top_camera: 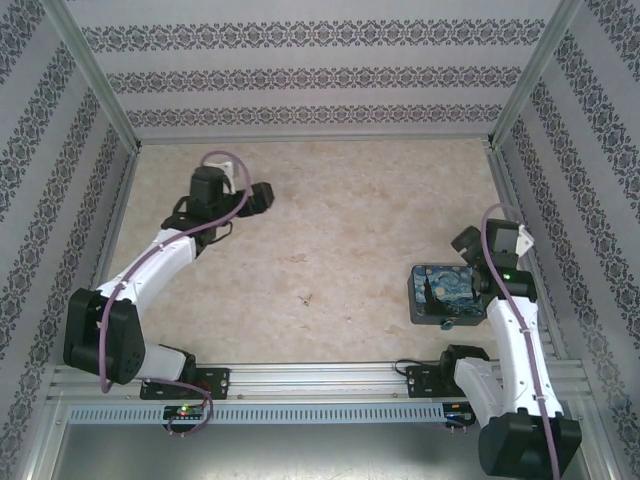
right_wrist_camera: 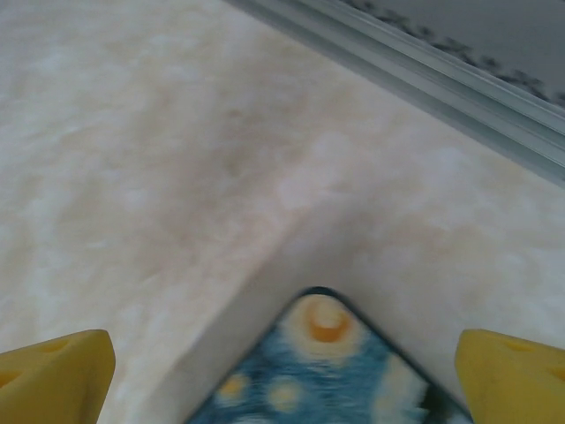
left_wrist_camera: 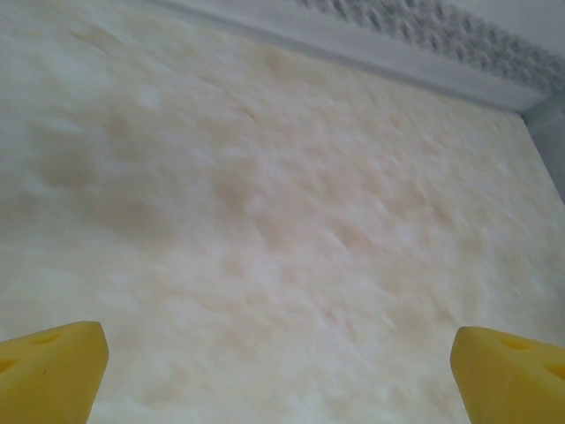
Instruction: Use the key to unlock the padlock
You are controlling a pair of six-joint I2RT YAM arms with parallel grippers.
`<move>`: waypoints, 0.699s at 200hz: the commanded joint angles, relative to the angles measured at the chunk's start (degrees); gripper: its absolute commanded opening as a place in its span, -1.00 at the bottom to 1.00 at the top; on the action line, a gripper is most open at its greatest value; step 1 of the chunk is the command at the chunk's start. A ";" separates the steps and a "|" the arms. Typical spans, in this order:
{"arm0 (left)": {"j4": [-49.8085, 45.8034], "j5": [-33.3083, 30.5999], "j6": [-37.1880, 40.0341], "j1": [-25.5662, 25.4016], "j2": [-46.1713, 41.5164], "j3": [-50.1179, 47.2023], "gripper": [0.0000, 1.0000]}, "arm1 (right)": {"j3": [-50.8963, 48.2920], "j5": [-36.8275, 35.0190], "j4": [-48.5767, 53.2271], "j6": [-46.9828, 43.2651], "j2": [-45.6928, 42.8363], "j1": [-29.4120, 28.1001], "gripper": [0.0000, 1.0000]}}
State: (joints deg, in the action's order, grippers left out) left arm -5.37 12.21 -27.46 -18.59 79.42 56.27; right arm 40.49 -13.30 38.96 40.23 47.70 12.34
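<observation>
**Both grippers are standing wide open, and neither is holding anything**

Your right gripper (right_wrist_camera: 282, 380) is hanging with its jaws spread wide. Its two yellow fingers (right_wrist_camera: 53, 375) are sitting at either side of the right wrist view and gripping nothing. It is hovering by the edge of the starry-patterned case (top_camera: 447, 295), and one rounded corner of the case's blue and yellow top is poking up between the fingers. The fingers are not touching the case.

Your left gripper (left_wrist_camera: 278, 371) is gaping just as wide. Its yellow pads (left_wrist_camera: 48, 367) are floating apart over the bare, pale marbled table (left_wrist_camera: 265, 194) and closing on nothing. In the top view, the left arm (top_camera: 160, 255) is stretching away to the far left of the case, well apart from it and further back toward the rear wall. The right arm (top_camera: 515, 330) is bending in from just right of the case.

As for the padlock and key, you are getting very little to go on. A small dark speck (top_camera: 306, 298) is lying on the table left of the case, at about the same depth and roughly between the two arms. It is too small to tell whether it is the key, the padlock or neither.

The case itself is lying flat near the right side wall. The patterned wallpaper panels (top_camera: 300, 70) are enclosing the table behind and to both sides of it, and the metal rail (top_camera: 320, 378) carrying the arm bases is running along nearer than the case.
</observation>
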 commanded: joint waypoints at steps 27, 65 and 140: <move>-3.75 -0.96 -4.72 -9.59 0.54 1.81 0.99 | -4.24 4.44 4.46 0.21 3.66 7.96 0.96; -7.29 -2.43 -5.66 -13.15 1.67 4.98 0.99 | -6.73 16.44 2.18 1.77 1.95 7.32 0.96; -7.66 -1.31 -9.60 -21.00 6.44 5.92 0.99 | -14.97 21.06 -13.44 26.04 -2.30 -14.72 0.93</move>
State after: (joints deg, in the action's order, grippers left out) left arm -10.94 10.50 -34.50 -36.80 83.83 61.12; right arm 26.89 6.17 32.60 56.03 43.79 3.09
